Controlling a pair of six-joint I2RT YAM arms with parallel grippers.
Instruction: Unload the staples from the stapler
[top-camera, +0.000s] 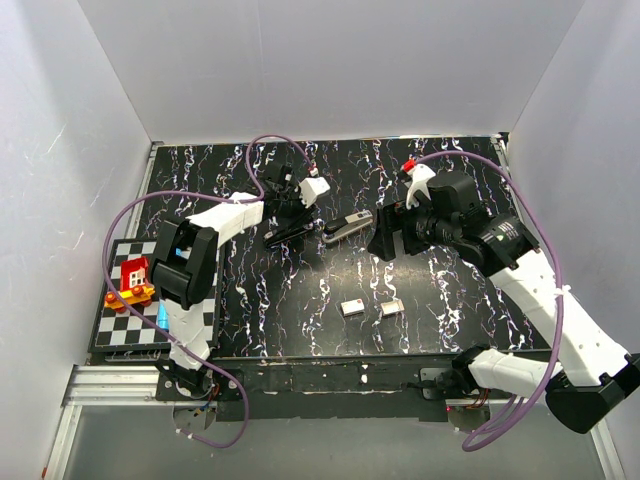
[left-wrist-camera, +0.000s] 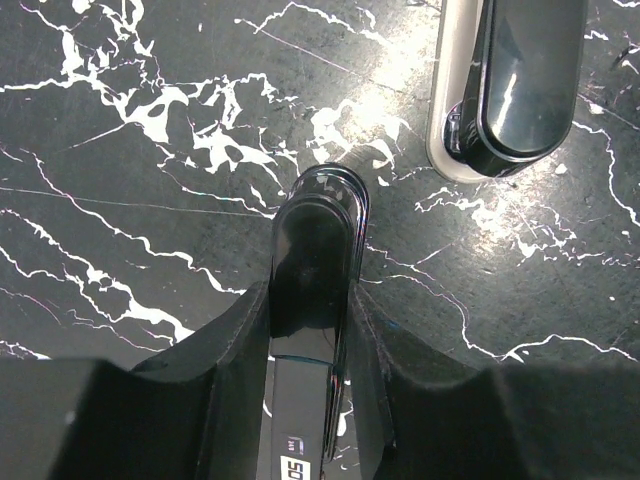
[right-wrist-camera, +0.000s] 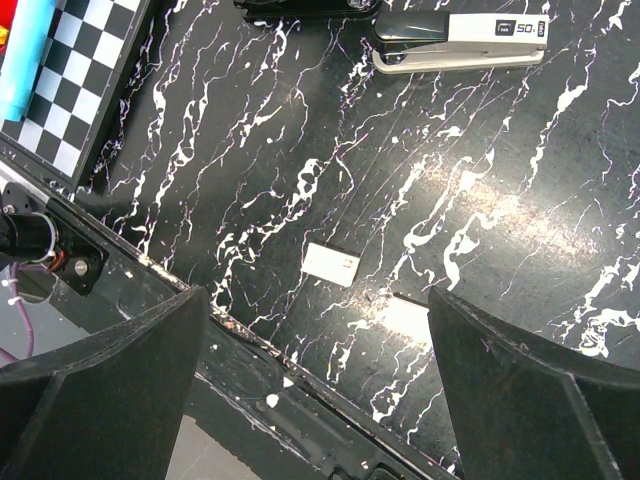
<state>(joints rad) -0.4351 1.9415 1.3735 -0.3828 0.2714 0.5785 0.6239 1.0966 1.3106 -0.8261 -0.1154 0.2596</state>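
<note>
Robotics lab cell: white panel walls (top-camera: 330, 70), marbled black table (top-camera: 290, 310).

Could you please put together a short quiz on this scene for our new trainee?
1. Fill in: how many small pale blocks lie on the table near its front edge? ____
2. Multiple choice: what sits between the fingers of the left gripper? A) a pale block B) a slim black stapler C) nothing
3. True or false: the right gripper is clamped on something.

Key: 1 two. 2 B, the fingers lie against both of its sides. 3 false, its jaws stand wide apart over the table with nothing between them.
</note>
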